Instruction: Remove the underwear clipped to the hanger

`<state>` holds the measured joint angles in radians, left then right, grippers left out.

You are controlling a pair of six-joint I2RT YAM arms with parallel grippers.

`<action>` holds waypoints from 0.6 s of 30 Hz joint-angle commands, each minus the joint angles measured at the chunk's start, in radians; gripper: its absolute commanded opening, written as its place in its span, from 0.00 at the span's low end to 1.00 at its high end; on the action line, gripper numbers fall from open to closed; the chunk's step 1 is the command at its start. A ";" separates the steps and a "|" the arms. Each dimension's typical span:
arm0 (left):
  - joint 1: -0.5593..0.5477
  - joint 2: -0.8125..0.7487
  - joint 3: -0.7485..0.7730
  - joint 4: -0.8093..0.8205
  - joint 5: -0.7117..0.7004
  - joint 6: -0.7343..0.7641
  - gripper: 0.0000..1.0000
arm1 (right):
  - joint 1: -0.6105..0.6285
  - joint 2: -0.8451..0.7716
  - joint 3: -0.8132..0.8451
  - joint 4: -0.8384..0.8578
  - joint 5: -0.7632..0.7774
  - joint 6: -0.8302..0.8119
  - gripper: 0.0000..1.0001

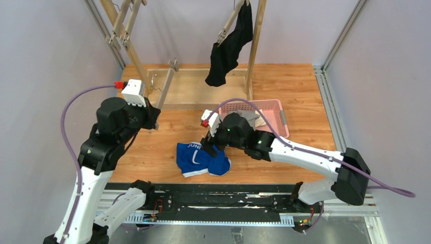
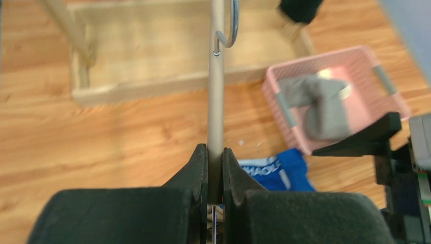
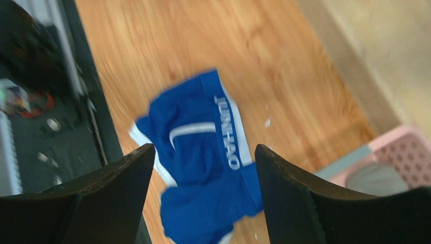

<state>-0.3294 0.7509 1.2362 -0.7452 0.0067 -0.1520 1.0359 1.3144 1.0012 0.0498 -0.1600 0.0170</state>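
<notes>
The blue briefs (image 1: 202, 159) were found on the table (image 1: 152, 162) under the wide-open right gripper (image 1: 210, 147), a wooden hanger (image 2: 216, 91) was clamped by the left gripper (image 2: 215, 152), and the blue briefs were judged next.

arms (image 1: 305, 152): white links, black joints | cables (image 1: 68, 127): purple | fingers (image 3: 117, 188): black, seemingly matte

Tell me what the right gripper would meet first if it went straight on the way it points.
Probably the blue underwear, lying on the table straight ahead, framed by the open right gripper; how far off is unclear.
</notes>
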 commanded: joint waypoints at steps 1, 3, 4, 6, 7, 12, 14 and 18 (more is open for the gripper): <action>-0.001 0.077 0.033 -0.119 -0.156 0.049 0.00 | 0.041 0.075 -0.013 -0.196 0.140 -0.141 0.73; -0.001 0.110 0.043 -0.107 -0.175 0.053 0.00 | 0.060 0.109 -0.011 -0.204 0.125 -0.137 0.73; -0.002 0.127 0.050 -0.098 -0.183 0.055 0.00 | 0.067 0.126 -0.010 -0.205 0.117 -0.135 0.73; -0.002 0.169 0.076 -0.085 -0.192 0.062 0.00 | 0.078 0.164 -0.004 -0.210 0.090 -0.125 0.73; -0.002 0.195 0.094 -0.081 -0.196 0.065 0.00 | 0.082 0.186 0.002 -0.215 0.075 -0.119 0.72; 0.000 0.310 0.202 -0.071 -0.199 0.072 0.00 | 0.106 0.294 0.023 -0.226 0.001 -0.078 0.70; 0.001 0.346 0.244 -0.064 -0.201 0.073 0.00 | 0.119 0.329 0.022 -0.211 -0.032 -0.066 0.70; 0.001 0.433 0.358 -0.080 -0.189 0.083 0.00 | 0.134 0.396 0.022 -0.186 -0.068 -0.041 0.66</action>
<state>-0.3294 1.1290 1.4887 -0.8608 -0.1745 -0.0898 1.1439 1.6650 0.9977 -0.1463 -0.1631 -0.0620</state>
